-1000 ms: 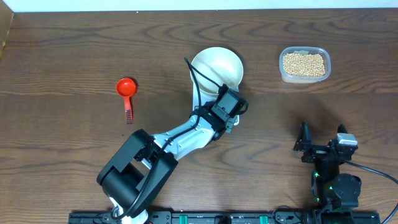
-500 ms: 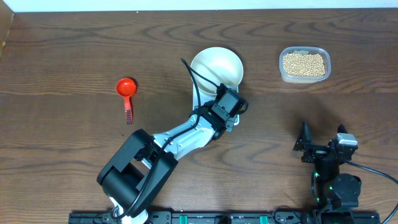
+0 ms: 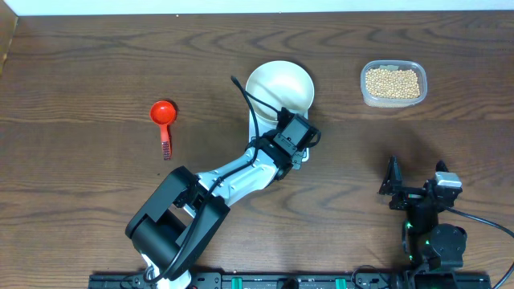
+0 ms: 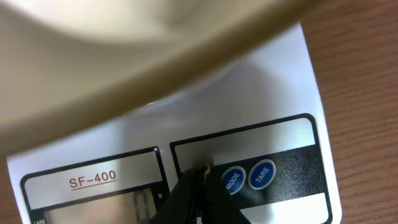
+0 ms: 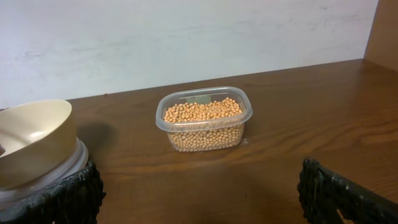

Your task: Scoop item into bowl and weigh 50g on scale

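Note:
The white bowl [image 3: 279, 86] stands on the white scale [image 4: 261, 99], which the left arm mostly hides from above. My left gripper [image 4: 202, 177] is shut, its tips touching the scale's front panel just left of the blue MODE and TARE buttons [image 4: 249, 177]. The bowl's rim fills the top of the left wrist view [image 4: 155, 43], and the bowl also shows at the left of the right wrist view [image 5: 34, 140]. The beans [image 3: 393, 82] fill a clear tub [image 5: 204, 118] at the back right. My right gripper [image 5: 199, 193] is open and empty, near the front right of the table.
A red scoop [image 3: 164, 116] lies on the table at the left, handle pointing toward the front. The left arm's cable arcs over the bowl's left rim. A white wall runs along the table's far edge.
The left arm's cable has shifted slightly over the bowl. Otherwise nothing has visibly moved.

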